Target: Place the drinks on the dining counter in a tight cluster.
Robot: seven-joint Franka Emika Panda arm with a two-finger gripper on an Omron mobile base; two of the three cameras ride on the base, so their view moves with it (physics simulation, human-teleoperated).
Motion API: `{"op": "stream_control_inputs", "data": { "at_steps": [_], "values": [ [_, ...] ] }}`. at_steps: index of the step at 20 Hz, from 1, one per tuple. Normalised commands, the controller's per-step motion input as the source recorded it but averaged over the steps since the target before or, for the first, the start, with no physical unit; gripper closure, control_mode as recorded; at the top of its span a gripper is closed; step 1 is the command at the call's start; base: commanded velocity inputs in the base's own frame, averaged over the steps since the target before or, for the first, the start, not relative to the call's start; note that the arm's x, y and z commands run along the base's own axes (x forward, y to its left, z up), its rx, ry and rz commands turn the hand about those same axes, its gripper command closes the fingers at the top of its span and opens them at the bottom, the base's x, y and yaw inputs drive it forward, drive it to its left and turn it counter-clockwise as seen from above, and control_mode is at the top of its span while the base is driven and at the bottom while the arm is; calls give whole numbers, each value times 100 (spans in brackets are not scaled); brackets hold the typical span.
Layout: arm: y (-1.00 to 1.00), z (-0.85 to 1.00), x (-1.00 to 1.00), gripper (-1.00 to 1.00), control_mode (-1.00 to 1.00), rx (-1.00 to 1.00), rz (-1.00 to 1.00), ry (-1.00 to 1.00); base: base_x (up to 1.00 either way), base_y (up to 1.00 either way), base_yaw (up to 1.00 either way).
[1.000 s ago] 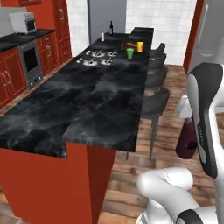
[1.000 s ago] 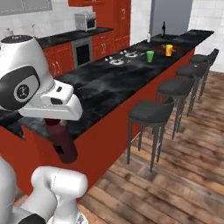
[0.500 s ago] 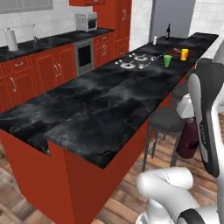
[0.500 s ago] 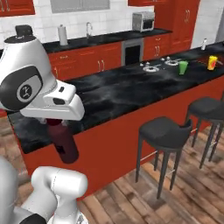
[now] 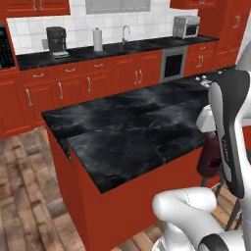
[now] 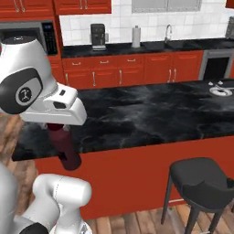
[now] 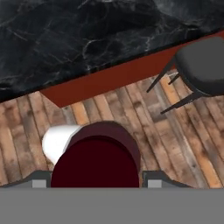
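- While the base sits off the end of the island, you have the maroon bottle (image 7: 97, 159) clamped between the jaws of the gripper (image 7: 96, 177) at the bottom centre of the hand view; it hangs below the hand at the lower left of the right base view (image 6: 64, 146) and at the right edge of the left base view (image 5: 210, 154).
- Your bottle is in the air over the wooden floor (image 7: 131, 113), beside the slab rather than above it, and its lower half reads below the counter's top edge in both base views.
- Just past it, the dining counter (image 6: 151, 114) crosses the middle of the right base view, with its red panel (image 7: 109, 78) running as a band under the marble in the hand view.
- My worry: if you swing toward the slab at this height, the bottle's body could strike the counter edge and twist in the grip or drop.
- A dark stool (image 6: 203, 183) stands at the lower right of the right base view, near the counter front; a low sweep that way could clip it.
- Farther back, the wall worktop (image 5: 112, 49) carries a coffee machine (image 5: 57, 41) and a paper roll (image 5: 97, 39) in the upper left of the left base view.
- I cannot see the other drinks here, so where the cluster should form is unclear; setting down blind risks a loose group.
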Motion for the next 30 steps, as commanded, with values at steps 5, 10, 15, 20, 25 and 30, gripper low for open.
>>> {"op": "stream_control_inputs", "data": {
  "at_steps": [5, 10, 15, 20, 25, 30],
  "values": [
    [0, 0, 0, 100, 100, 0, 0, 0, 52, -79, 40],
    [0, 0, 0, 100, 100, 0, 0, 0, 1, -7, 1],
    [0, 0, 0, 100, 100, 0, 0, 0, 0, 0, 0],
    [1, 0, 58, 100, -100, 0, 1, 7, 10, 0, 0],
    [-13, 20, 98, 100, -100, 0, 19, 22, 0, 0, 0],
    [-23, -1, 86, 100, -100, 3, 20, 3, 0, 0, 0]
  ]
}}
